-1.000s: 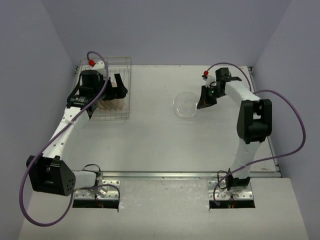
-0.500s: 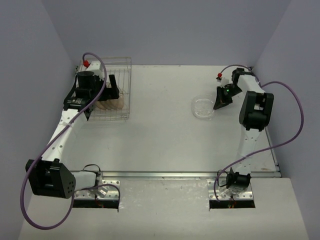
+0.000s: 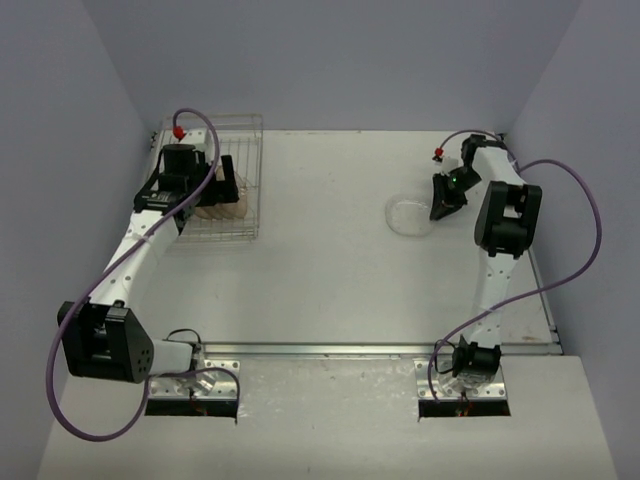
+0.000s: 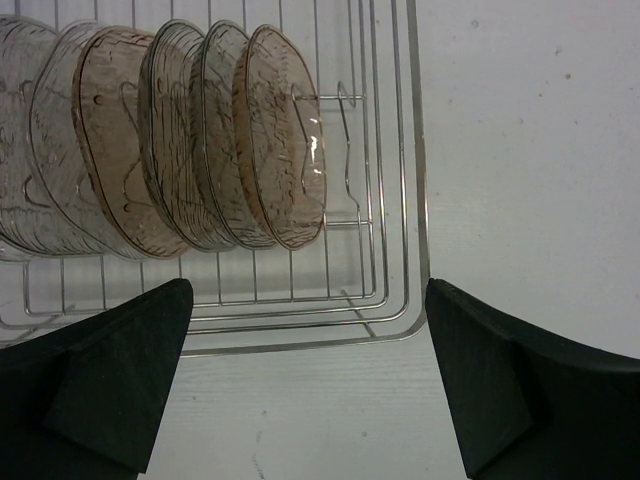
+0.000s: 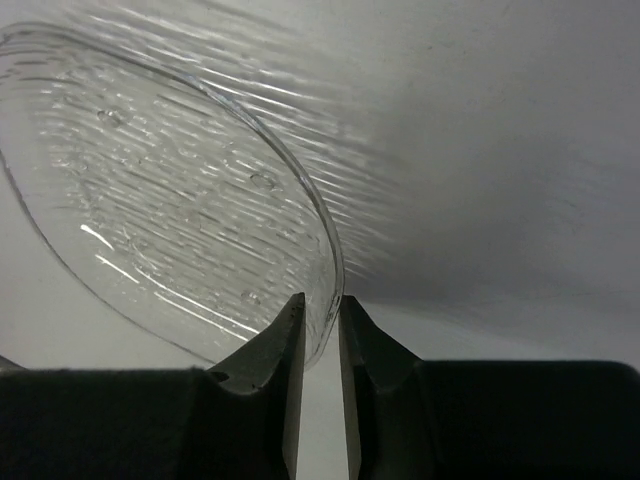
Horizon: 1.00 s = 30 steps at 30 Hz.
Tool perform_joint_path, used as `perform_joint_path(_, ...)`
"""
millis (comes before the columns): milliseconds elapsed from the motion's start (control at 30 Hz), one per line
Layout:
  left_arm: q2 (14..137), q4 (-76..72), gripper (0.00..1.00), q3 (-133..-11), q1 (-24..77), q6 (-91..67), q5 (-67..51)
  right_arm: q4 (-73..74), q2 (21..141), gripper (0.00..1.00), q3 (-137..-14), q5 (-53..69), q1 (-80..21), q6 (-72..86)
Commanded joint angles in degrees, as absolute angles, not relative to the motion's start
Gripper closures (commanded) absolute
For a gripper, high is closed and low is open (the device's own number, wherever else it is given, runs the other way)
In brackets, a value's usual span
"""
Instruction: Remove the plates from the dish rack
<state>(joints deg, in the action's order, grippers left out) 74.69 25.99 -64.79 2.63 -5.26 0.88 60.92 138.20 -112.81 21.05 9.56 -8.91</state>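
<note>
The silver wire dish rack stands at the table's far left. Several pink-beige to smoky plates stand on edge in its slots, seen as a tan cluster in the top view. My left gripper hovers over the rack, open and empty. In the left wrist view its jaws stand wide apart over the rack's corner. My right gripper right of the middle is just opening around the rim of a clear plate. The right wrist view shows its gripper letting go of that plate, down at the table.
The white table has a metal strip along its near edge. Grey walls close in the left, back and right. Purple cables loop off both arms.
My right arm has carried the clear plate from the table's middle a little to the right and lower. My left gripper has shifted a little left over the rack, still open.
</note>
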Motion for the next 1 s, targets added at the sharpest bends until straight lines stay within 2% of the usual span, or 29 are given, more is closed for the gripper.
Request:
perform_joint_path(0,77.6,25.3,0.00,-69.3,2.2,-6.7,4.8,60.7,138.3,0.77,-116.7,16.9,9.4,-8.0)
perform_joint_path(100,80.5,25.9,0.00,-72.6,2.2,-7.3,7.3,60.7,137.2,0.63,-117.0,16.9,9.4,-7.8)
perform_joint_path(133,80.6,26.2,0.00,-73.7,2.2,-7.3,7.4,60.7,137.2,0.63,-117.1,16.9,9.4,-7.7)
perform_joint_path(200,83.5,28.2,0.01,-78.7,2.2,-8.3,11.0,60.7,135.8,0.48,-117.1,17.7,9.4,-6.9)
perform_joint_path(333,87.6,31.1,0.11,-85.1,2.8,-9.7,17.1,60.5,131.7,0.32,-116.8,20.7,9.4,-5.1)
perform_joint_path(400,89.5,31.9,0.19,-87.3,4.6,-8.9,22.2,59.6,128.2,0.24,-115.7,23.0,9.4,-3.3)
perform_joint_path(533,93.5,31.9,0.33,-88.4,12.0,-5.9,33.9,55.8,119.3,0.09,-110.4,25.3,9.1,0.1)
perform_joint_path(567,94.2,32.0,0.35,-88.4,13.8,-5.5,37.7,55.1,117.8,0.03,-108.4,25.4,9.0,1.7)
perform_joint_path(733,101.9,34.8,0.47,-90.5,15.9,-5.8,45.5,50.1,107.9,0.01,-99.3,26.1,8.9,4.5)
perform_joint_path(967,106.8,37.4,0.49,-91.9,16.0,-7.3,49.5,45.1,96.7,0.01,-85.2,31.3,8.9,7.4)
